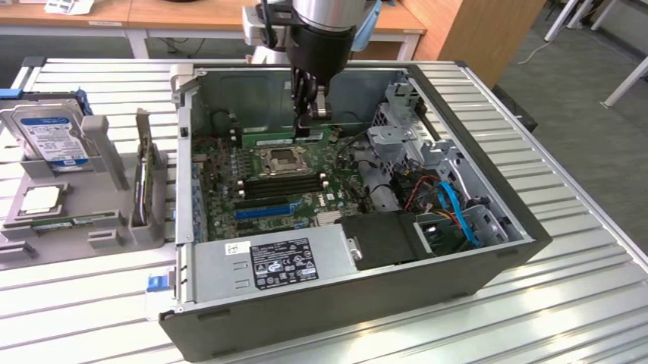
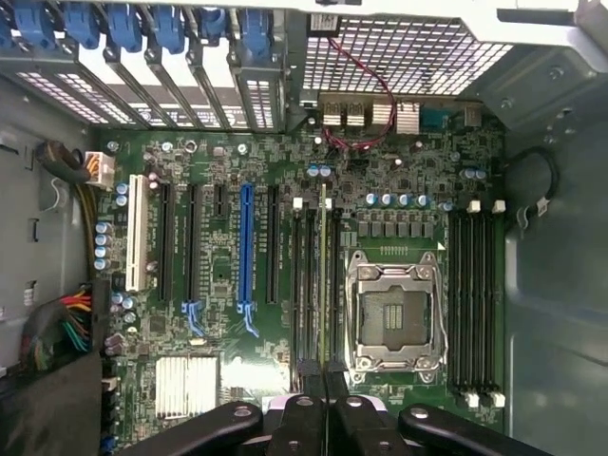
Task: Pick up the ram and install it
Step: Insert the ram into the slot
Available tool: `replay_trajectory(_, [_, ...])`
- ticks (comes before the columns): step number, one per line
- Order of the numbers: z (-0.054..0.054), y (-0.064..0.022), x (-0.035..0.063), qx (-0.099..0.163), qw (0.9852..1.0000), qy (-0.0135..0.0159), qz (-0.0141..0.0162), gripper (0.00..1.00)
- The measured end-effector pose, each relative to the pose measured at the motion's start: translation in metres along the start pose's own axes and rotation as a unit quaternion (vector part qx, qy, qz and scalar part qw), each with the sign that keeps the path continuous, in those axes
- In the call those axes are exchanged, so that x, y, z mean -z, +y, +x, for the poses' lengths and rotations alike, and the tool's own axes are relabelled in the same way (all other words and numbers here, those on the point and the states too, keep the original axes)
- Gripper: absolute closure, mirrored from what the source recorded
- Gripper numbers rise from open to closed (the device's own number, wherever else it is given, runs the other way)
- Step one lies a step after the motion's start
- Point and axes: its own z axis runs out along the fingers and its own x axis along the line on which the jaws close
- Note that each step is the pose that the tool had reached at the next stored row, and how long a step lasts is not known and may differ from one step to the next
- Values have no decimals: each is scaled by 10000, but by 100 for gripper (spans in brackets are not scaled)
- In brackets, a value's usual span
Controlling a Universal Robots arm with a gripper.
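- Holding the ram (image 2: 323,275) edge-on, the gripper (image 2: 322,378) is closed narrowly on the stick's upper edge. The stick hangs over the bank of black memory slots (image 2: 297,285) just beside the CPU socket (image 2: 394,309) and runs parallel to them. Whether its lower edge touches a slot cannot be told.
- Risk, sideways offset: the slots lie close together, so a small lateral error would probably land the contact edge on a slot wall instead of in the groove.
- Risk, tilt: a stick gripped only along its top could rock between the fingers. One end would then seat first and the board would bend.
- Risk, latches: if the white end clips (image 2: 297,202) are not swung out, pressing down would likely jam the stick or strain the motherboard (image 2: 380,190).
- Risk, neighbours: the socket's open metal frame stands near the fingers and could be struck.
- Materials: the ram is a thin, rigid green laminate, long and narrow. The slots are hard moulded plastic, and the socket frame is bright stamped steel around a dark pin field. The computer case (image 1: 476,258) is matt grey sheet metal.
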Motion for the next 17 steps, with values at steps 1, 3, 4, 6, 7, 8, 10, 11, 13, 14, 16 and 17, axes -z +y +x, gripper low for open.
replay_trajectory(1, [1, -1, -12, 0, 10000, 0, 0, 88])
replay_trajectory(3, [2, -2, -35, 0, 10000, 0, 0, 88])
replay_trajectory(4, [3, -2, -46, 0, 10000, 1, 0, 88])
replay_trajectory(6, [4, -3, -70, -1, 10000, 1, 0, 88])
replay_trajectory(7, [5, -3, -81, -1, 10000, 0, 0, 88])
replay_trajectory(8, [6, -4, -93, -1, 10000, 0, 0, 88])
replay_trajectory(10, [7, -6, -118, -1, 10000, 0, 0, 88])
replay_trajectory(11, [8, -6, -130, 0, 10000, 0, 0, 88])
replay_trajectory(13, [10, -8, -156, 0, 10000, 1, 0, 88])
replay_trajectory(14, [11, -9, -169, 0, 10000, 0, 0, 88])
replay_trajectory(16, [14, -10, -194, 0, 10000, 0, 0, 88])
replay_trajectory(17, [15, -10, -207, 0, 10000, 0, 0, 88])
